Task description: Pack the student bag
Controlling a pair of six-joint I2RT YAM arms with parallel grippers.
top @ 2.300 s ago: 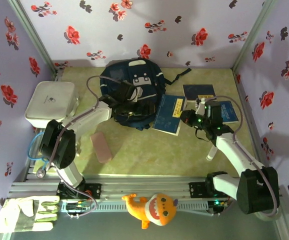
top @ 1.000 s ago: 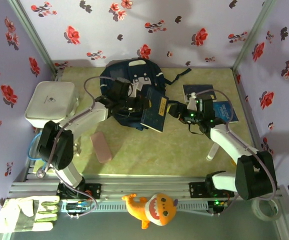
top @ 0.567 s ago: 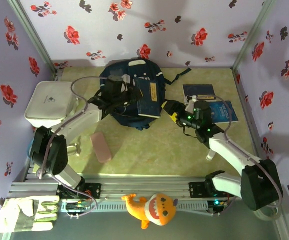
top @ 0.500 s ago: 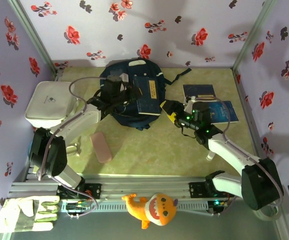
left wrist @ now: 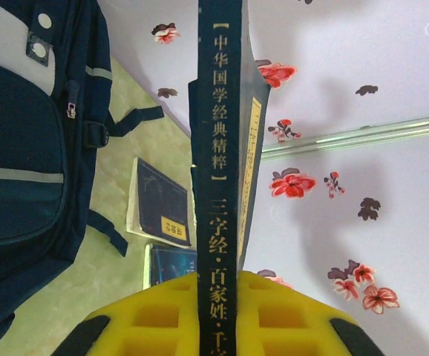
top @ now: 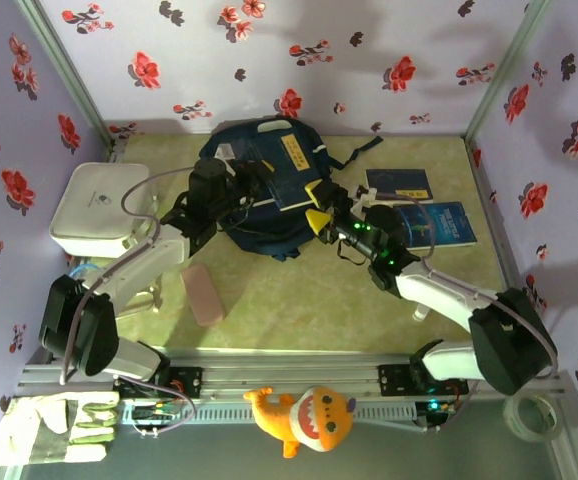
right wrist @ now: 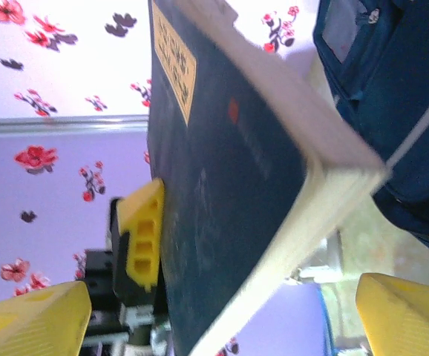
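Since a second ago the dark blue book [top: 287, 172] has gone from leaning at the bag's right edge to sitting up over its middle, and my right claw [top: 318, 206] has let go of it and spread wide. My left claw [top: 259, 183] has moved with the book and has closed on it. In the left wrist view the yellow fingers [left wrist: 151, 315] pinch the lower end of the book [left wrist: 214, 111], whose spine (printed with a column of pale Chinese characters) runs straight up the middle of the view.

From the right wrist view my right claw [right wrist: 214, 319] stands apart, one yellow finger at each lower corner. The book [right wrist: 229, 185] hangs between and beyond them, cover and page edges facing me, with a yellow label near its top. I cannot tell whether either finger touches it.

The student bag [top: 254, 215] lies on the green counter [top: 299, 295] toward the back wall, left of centre, directly under the held book. Two more books [top: 399, 183] [top: 447, 222] lie flat on the counter to the bag's right, just beside each other. A white rounded box [top: 97, 205] sits at the counter's left edge.
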